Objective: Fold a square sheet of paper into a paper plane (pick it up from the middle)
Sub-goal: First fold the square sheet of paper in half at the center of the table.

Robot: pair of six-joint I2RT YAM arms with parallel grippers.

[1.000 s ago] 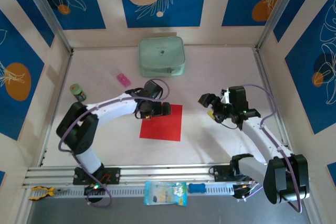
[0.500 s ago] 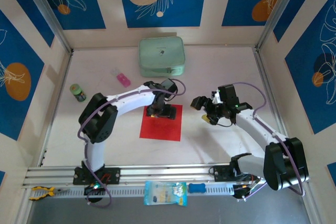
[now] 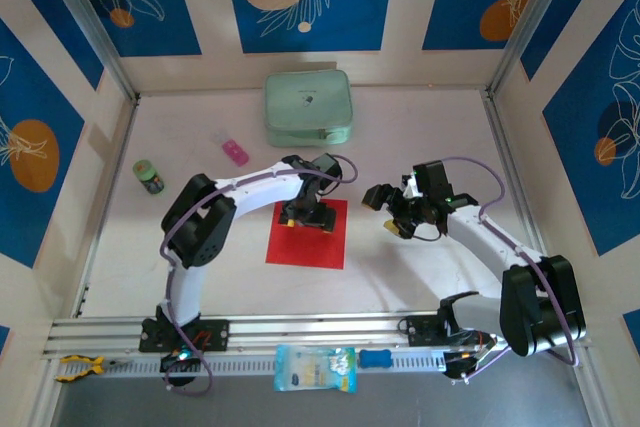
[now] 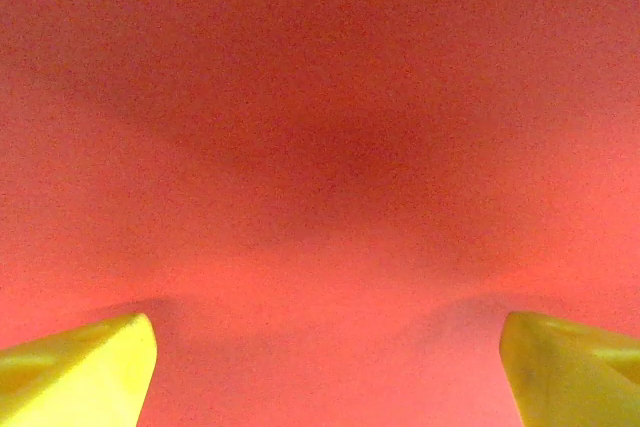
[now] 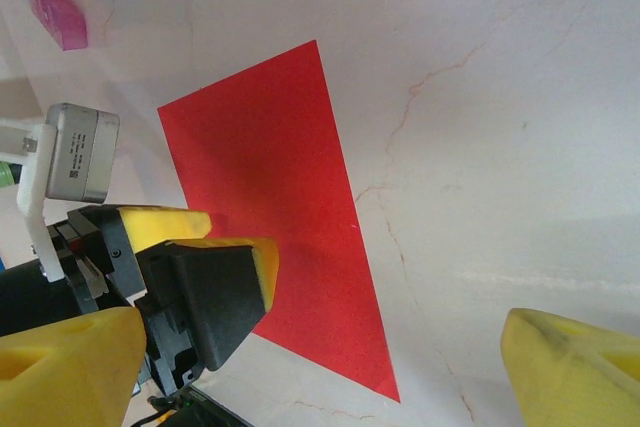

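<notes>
Lying flat on the surface (image 3: 420,147), the square sheet of paper (image 3: 310,242) has the left pincer (image 3: 306,215) spread open over its middle. The right pincer (image 3: 388,212), also open, hovers just beside it. Beyond the sheet are a pink block (image 3: 234,152) and a green case (image 3: 308,107).

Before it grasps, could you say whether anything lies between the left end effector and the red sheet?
Nothing visible: the left end effector hangs open over the square sheet of paper, bare red between its fingertips.

Pale tabletop (image 3: 420,277), blue floral wall panels (image 3: 350,7)
</notes>
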